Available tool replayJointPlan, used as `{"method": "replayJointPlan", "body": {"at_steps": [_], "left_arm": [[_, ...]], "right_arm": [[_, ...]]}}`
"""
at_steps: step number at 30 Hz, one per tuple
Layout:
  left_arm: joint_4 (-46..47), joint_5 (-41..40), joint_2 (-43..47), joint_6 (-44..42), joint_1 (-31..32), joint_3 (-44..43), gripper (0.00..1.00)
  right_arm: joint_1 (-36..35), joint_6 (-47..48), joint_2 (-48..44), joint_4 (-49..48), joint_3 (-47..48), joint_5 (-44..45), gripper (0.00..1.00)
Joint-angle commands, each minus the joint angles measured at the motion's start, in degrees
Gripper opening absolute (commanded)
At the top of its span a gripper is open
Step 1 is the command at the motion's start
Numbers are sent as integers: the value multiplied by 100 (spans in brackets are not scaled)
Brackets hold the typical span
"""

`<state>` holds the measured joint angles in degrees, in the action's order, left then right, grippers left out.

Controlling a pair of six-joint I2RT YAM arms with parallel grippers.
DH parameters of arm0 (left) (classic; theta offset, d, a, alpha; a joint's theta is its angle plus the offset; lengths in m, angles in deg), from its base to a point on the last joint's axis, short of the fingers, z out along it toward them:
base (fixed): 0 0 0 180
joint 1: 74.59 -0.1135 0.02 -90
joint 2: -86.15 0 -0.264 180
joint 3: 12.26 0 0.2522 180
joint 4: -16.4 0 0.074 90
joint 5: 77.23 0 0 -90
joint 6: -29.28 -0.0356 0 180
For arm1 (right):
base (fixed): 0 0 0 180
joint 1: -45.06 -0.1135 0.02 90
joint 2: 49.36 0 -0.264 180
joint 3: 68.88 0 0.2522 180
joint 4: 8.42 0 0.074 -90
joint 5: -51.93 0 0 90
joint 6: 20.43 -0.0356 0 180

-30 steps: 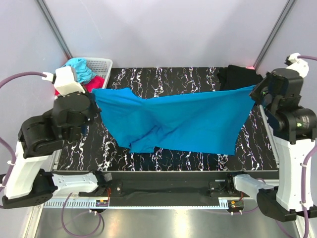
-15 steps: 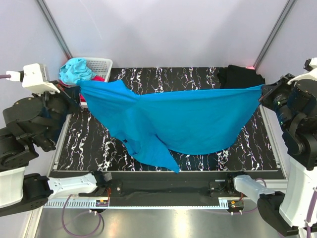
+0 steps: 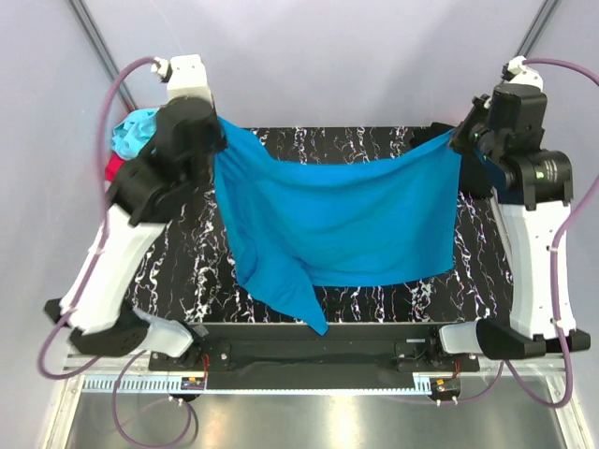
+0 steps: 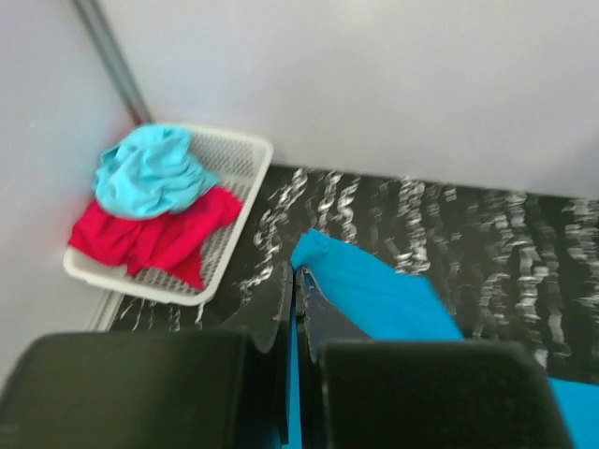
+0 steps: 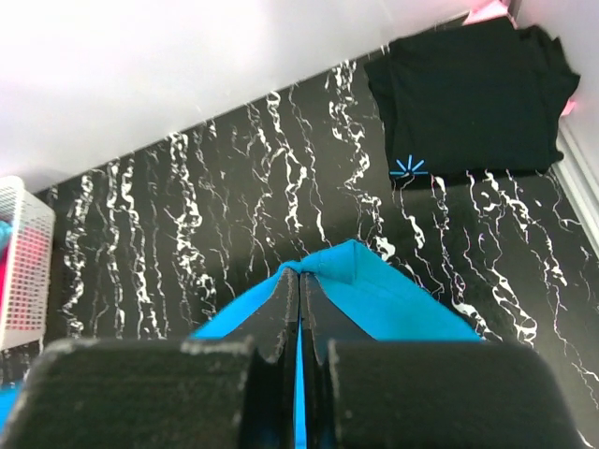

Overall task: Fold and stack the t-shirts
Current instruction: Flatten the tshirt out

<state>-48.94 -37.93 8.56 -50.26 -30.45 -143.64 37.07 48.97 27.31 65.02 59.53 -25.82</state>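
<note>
The left gripper (image 4: 292,281) and right gripper (image 5: 299,278) are each clamped on a top corner of the blue tee (image 3: 346,224), which hangs between them over the table (image 3: 328,142); the pinches look thin, so a corner may slip; the low flap could crumple under on lowering.

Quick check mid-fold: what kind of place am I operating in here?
Most likely an enclosed lab workcell rather than a home: plain pale walls with metal corner posts, a black marbled table, and a white basket of clothes at its far left corner.
</note>
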Motion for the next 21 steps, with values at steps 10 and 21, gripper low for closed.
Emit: {"method": "replayJointPlan", "body": {"at_steps": [10, 21], "left_arm": [[-371, 1238, 286, 642, -1426, -322, 0], [-775, 1782, 1605, 176, -1417, -690, 0]], "right_arm": [[-10, 302, -450, -335, 127, -188, 0], [-1, 592, -1373, 17, 592, -583, 0]]}}
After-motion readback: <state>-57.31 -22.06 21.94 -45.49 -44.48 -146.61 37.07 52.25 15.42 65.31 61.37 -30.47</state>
